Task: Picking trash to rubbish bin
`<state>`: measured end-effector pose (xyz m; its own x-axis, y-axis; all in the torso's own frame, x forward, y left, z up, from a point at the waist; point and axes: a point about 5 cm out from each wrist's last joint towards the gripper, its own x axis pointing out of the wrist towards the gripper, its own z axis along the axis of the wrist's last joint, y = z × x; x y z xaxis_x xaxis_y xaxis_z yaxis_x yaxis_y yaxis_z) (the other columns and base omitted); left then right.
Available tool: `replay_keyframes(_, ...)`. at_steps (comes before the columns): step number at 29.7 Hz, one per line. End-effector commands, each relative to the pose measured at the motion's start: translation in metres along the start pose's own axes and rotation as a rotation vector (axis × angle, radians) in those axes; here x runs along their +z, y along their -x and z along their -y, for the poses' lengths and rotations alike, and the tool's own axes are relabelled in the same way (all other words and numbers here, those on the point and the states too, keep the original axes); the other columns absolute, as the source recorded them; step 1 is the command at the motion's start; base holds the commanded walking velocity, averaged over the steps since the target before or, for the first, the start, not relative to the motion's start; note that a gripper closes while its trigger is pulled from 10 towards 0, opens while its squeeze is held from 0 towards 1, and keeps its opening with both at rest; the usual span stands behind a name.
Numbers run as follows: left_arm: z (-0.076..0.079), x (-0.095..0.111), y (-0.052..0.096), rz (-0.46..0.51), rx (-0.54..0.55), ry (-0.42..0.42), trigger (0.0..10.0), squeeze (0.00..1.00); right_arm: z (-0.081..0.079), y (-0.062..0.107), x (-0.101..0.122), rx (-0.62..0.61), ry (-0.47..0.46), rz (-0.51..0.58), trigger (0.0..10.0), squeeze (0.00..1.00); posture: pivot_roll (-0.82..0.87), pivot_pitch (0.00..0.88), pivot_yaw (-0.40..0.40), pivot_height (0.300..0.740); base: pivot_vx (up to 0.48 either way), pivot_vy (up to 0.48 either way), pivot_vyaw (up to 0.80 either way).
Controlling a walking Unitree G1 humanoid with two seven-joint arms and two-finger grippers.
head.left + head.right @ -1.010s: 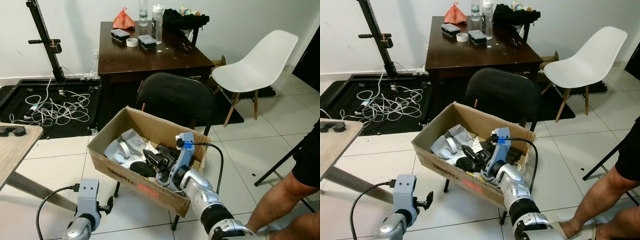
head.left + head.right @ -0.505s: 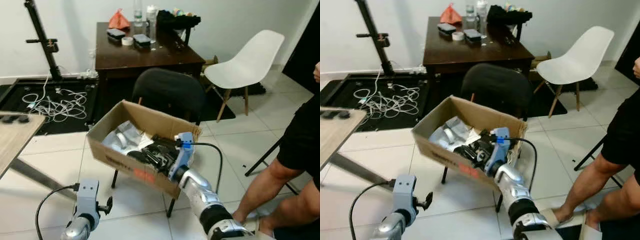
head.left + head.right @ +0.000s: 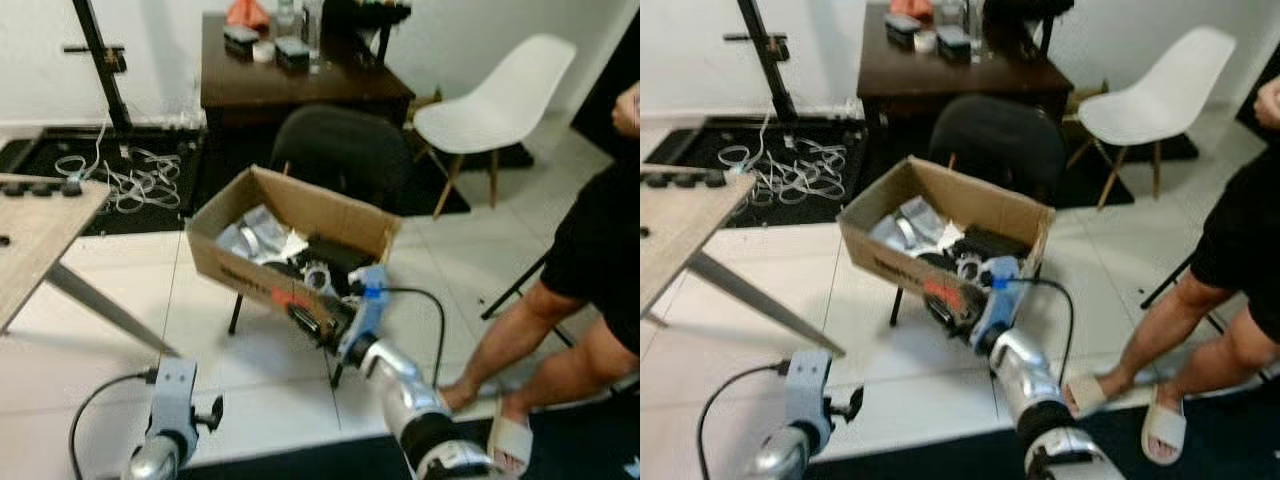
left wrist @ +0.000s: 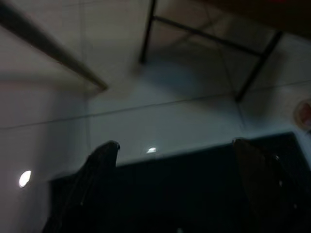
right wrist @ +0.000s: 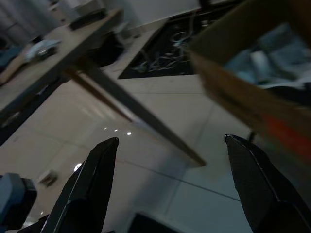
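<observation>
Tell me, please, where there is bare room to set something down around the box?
Bare tiles lie between the wooden table and the box. The box is crowded with trash, the right gripper hangs at its front, and a person's legs crowd the right.

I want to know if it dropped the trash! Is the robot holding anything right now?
No. The right end effector is open with bare floor between its fingers, beside the cardboard box. The left end effector hangs open too.

Box top: cardboard box (image 3: 290, 240) open above, trash inside.
Behind: black chair (image 3: 340, 150) back blocks.
Left: wooden table (image 3: 40, 235) w/ slanted leg.
Right: person's legs (image 3: 530, 340) nr.
Front: bare tile floor (image 3: 260, 380).
</observation>
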<state>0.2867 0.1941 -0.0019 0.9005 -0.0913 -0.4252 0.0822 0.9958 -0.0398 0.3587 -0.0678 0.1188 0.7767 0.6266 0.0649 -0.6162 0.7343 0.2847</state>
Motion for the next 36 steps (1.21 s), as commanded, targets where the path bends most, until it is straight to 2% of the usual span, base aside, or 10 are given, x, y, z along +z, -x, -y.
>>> replay_keyframes(1, -0.002, -0.009, 0.004, -0.033, 0.006, -0.003, 10.0, 0.00, 0.004, 0.004, -0.007, -0.022, -0.010, -0.027, 10.0, 0.00, -0.04, 0.160, 0.023, 0.740, -0.292, 0.000, 0.00)
replay_keyframes(10, -0.002, -0.010, 0.004, -0.035, 0.006, -0.004, 10.0, 0.00, 0.009, 0.012, -0.021, -0.072, -0.016, -0.076, 10.0, 0.00, -0.03, 0.165, 0.025, 0.740, -0.274, 0.000, 0.00)
replay_keyframes(14, -0.003, -0.010, 0.004, -0.032, 0.008, 0.000, 10.0, 0.00, 0.009, 0.013, -0.021, -0.070, -0.021, -0.070, 10.0, 0.00, -0.04, 0.167, 0.027, 0.740, 0.000, 0.000, 0.00)
replay_keyframes(32, -0.002, -0.007, 0.003, -0.021, 0.006, -0.009, 10.0, 0.00, 0.009, 0.012, -0.017, -0.047, 0.010, -0.061, 10.0, 0.00, -0.04, 0.166, 0.027, 0.740, 0.000, 0.000, 0.76)
replay_keyframes(36, 0.000, -0.008, 0.003, -0.020, 0.004, -0.010, 10.0, 0.00, 0.014, 0.013, -0.013, -0.094, 0.020, -0.046, 10.0, 0.00, -0.04, 0.164, 0.024, 0.740, 0.000, 0.000, 0.77)
